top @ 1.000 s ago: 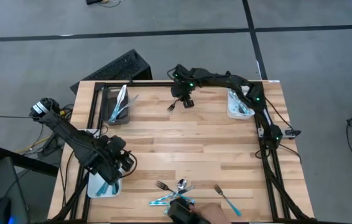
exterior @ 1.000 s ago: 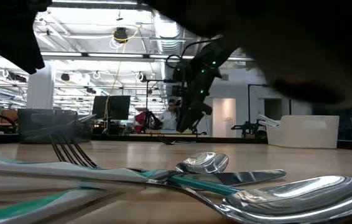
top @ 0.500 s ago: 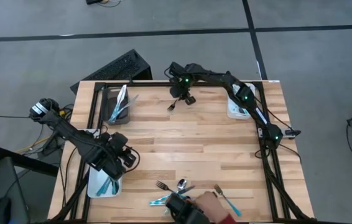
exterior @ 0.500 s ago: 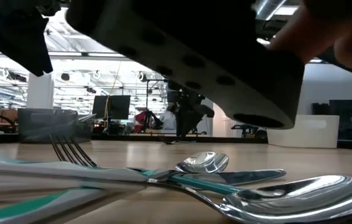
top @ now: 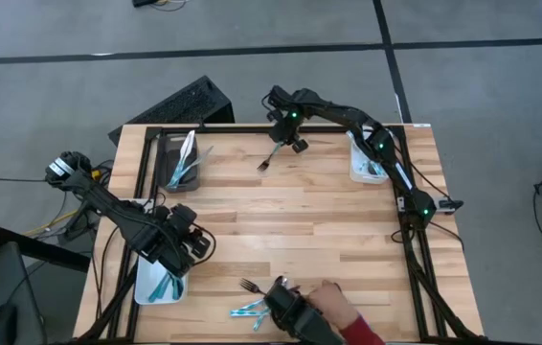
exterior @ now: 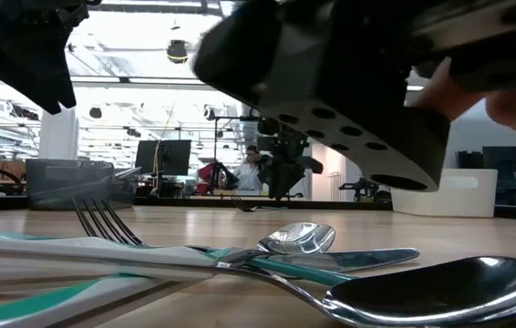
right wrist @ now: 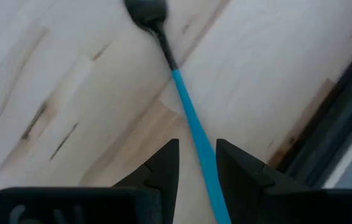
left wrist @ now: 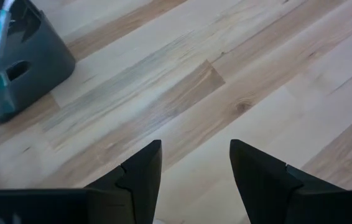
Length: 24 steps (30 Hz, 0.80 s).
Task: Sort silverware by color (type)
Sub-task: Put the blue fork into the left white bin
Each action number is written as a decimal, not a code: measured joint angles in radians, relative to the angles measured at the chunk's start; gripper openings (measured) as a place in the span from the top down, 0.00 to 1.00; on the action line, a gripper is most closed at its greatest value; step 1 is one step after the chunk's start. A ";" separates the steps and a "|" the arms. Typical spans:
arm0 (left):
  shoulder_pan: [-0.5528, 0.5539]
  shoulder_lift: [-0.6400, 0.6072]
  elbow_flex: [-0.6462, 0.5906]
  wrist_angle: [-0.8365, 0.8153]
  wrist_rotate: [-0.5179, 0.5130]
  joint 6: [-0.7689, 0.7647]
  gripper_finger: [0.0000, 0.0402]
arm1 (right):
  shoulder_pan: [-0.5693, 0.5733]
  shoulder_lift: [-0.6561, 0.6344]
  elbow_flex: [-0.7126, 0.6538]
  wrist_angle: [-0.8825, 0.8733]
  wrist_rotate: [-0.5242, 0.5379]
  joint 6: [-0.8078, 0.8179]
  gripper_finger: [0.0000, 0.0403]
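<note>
A pile of silverware, silver pieces and teal-handled ones, lies at the table's near edge and fills the foreground of the low view. My right gripper is at the far edge, part open over a teal-handled fork whose dark head points toward the table's left. My left gripper hangs open over bare wood beside the near-left white bin; its fingers stand apart with nothing between them. My right gripper has the fork's teal handle between its two parted fingers, not yet pinched, coming from above. The fingers lie across the handle. The fork lies on the table, head toward the table's left.
A person's hand with a dark tool reaches over the near pile and looms in the low view. A dark bin with cutlery stands far left; a white bin far right. The table's middle is bare wood.
My right gripper has moved a little toward the far edge while staying part open; the fork's head has stayed about where it was. The person's hand has come in from the near edge over the pile and now covers the fork that lay at its right.
</note>
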 joint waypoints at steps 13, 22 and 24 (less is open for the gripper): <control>0.046 0.000 0.000 0.063 -0.161 0.027 0.56 | -0.072 0.000 0.000 0.135 -0.091 0.388 0.96; 0.320 0.000 0.000 0.328 -0.134 0.556 0.56 | -0.077 -0.058 -0.001 0.083 -0.354 0.676 0.96; 0.388 0.000 0.000 0.390 -0.133 0.666 0.56 | -0.067 -0.084 -0.001 0.069 -0.366 0.697 0.96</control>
